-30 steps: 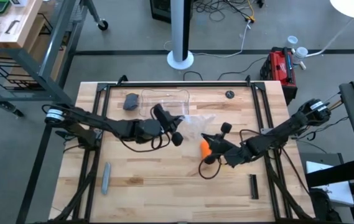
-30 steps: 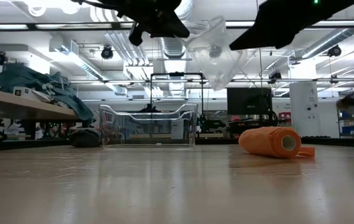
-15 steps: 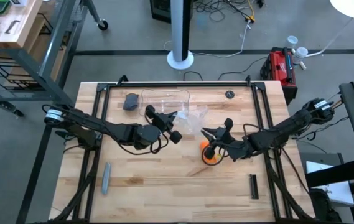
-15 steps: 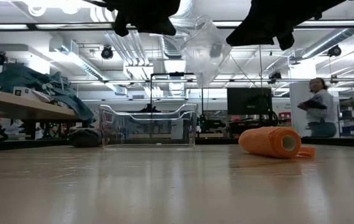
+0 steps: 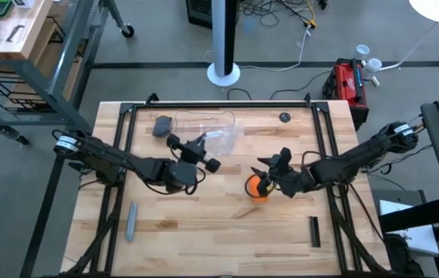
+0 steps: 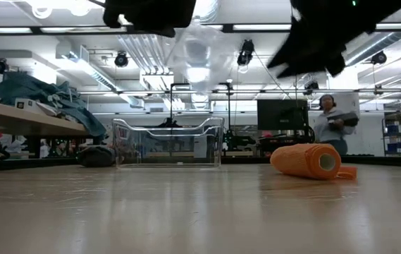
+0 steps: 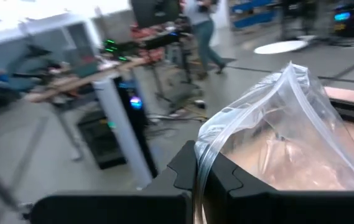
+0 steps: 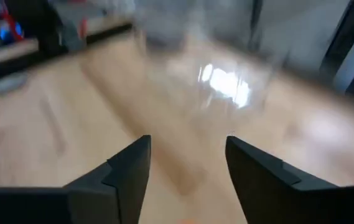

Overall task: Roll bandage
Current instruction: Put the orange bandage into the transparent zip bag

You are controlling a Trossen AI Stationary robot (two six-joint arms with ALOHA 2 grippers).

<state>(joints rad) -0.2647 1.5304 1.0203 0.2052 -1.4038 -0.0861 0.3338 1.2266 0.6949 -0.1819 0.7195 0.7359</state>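
Right gripper [image 8: 186,168] went from shut to jaws spread wide w/ nothing between them, and swung round above the bandage [image 5: 258,186]; a sec ago it was already over the bandage. Left gripper [image 7: 204,180] has pulled back toward its own side, taking the clear plastic wrapper [image 7: 285,134] w/ it. Its jaws are clenched on the wrapper's edge, bag hanging up off the table.

Bandage lies on the wooden table [image 5: 204,232] right of centre, directly under the right gripper in the high view. Low view shows it as a fat orange roll on its side [image 6: 306,160] w/ a short loose tail on the wood beside it. Nothing touches it, I'd say.

Risks from here:
- Roll is round and free, so a nudge from one finger on the way down prob. sends it rolling off.
- Loose tail could unwind more if only the outer layer gets pinched.
- Soft fabric squashes, so a grip may slip.
- Wrapper dangles near; if the left arm swings back, it could drape over the roll.

Clear plastic bin [image 5: 204,123] and grey stick [image 5: 131,220] are well apart, no concern.
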